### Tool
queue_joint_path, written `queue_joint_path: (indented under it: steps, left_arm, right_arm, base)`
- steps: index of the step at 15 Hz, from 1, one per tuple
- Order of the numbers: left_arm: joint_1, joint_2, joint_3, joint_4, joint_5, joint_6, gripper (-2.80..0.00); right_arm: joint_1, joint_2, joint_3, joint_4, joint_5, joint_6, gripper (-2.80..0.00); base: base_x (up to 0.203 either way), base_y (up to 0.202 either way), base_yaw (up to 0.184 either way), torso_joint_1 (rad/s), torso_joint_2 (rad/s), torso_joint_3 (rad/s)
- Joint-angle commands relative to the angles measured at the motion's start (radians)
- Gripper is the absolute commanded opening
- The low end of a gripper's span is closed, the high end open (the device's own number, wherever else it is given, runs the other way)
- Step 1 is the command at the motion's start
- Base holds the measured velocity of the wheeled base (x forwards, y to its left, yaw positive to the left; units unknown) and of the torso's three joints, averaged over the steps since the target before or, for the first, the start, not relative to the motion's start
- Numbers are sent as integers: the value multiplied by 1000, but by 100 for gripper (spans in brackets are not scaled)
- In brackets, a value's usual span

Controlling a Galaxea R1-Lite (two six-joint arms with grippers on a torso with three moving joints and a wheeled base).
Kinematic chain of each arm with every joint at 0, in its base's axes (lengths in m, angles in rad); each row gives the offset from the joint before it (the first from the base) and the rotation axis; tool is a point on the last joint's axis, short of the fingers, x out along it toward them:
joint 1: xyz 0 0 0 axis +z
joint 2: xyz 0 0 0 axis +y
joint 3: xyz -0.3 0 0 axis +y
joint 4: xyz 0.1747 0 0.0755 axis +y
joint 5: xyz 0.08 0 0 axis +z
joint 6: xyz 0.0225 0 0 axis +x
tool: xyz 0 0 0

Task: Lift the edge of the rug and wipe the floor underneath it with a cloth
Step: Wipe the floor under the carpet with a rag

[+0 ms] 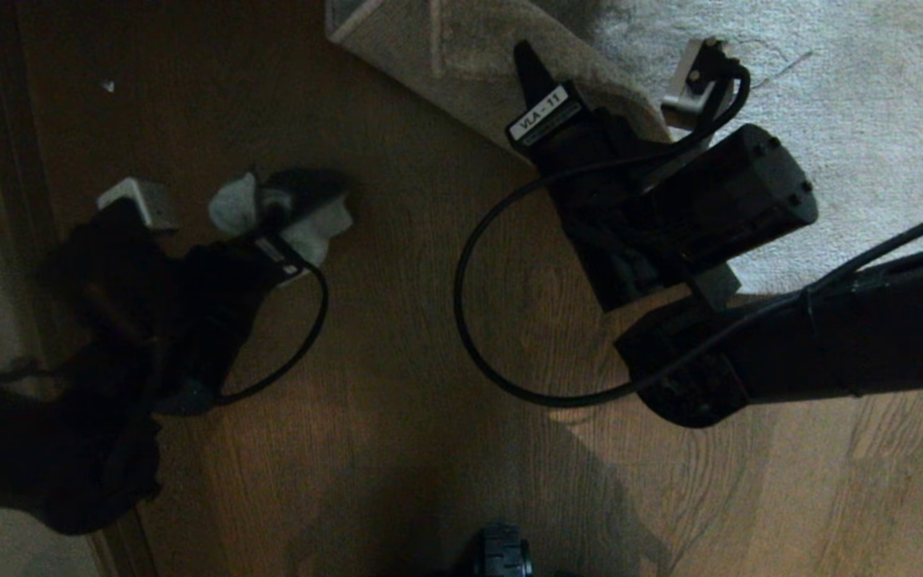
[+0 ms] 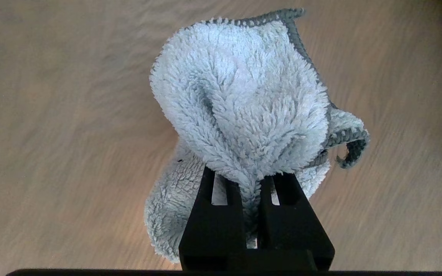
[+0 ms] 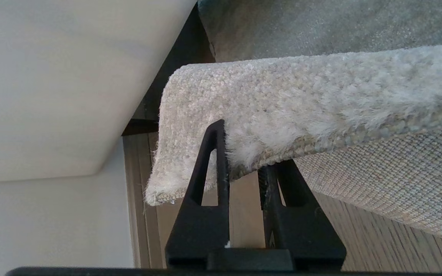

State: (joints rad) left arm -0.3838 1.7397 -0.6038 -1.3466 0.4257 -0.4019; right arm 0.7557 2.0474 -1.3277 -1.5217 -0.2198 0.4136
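Right gripper [image 3: 244, 168] was pinched on the rug edge [image 3: 267, 153] near its corner, holding it off the floor [image 1: 397, 336]; the woven backing showed underneath. Left gripper [image 2: 249, 184] was clamped on the cloth [image 2: 244, 103], bunched beyond the jaws, out over bare floor well left of the rug in head view.

Risks, judged: the right grip was shallow, only the border between the jaws, so rug weight or a nudge from the left arm could pull it free and drop it on the cloth. The cloth was balled up, so wiping might touch little floor. The left arm had to pass under the raised flap near the right arm; a collision there looked possible.
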Motion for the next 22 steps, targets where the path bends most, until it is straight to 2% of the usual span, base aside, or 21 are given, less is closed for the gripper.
queue_joint_path:
  steps: [1, 3, 5, 10, 18, 22]
  left_arm:
    - [-16, -98, 116, -9, 1, 2, -280]
    - [-76, -152, 247, -9, -16, 5, -280]
    - [-135, -176, 279, -11, -38, 6, -280]
    - [-167, -37, 47, -8, -39, 6, -280]
    - [-291, 132, -59, -13, -34, 5, -280]
    - [-296, 179, -112, -14, -23, 3, -280]
  right_arm:
    - [1, -9, 2, -48, -1, 2, -280]
    - [1, -11, 0, -48, 0, 4, -280]
    - [2, -16, 1, -48, 0, 4, -280]
    - [2, -23, -2, -48, 0, 2, -280]
    - [1, -20, 1, -48, -1, -1, -280]
    - [1, -19, 2, -48, -1, -1, -280]
  base:
    - [0, 0, 0, 0, 0, 0]
    - [0, 0, 0, 0, 0, 0]
    - [0, 0, 0, 0, 0, 0]
    - [0, 0, 0, 0, 0, 0]
    - [0, 0, 0, 0, 0, 0]
    - [0, 0, 0, 0, 0, 0]
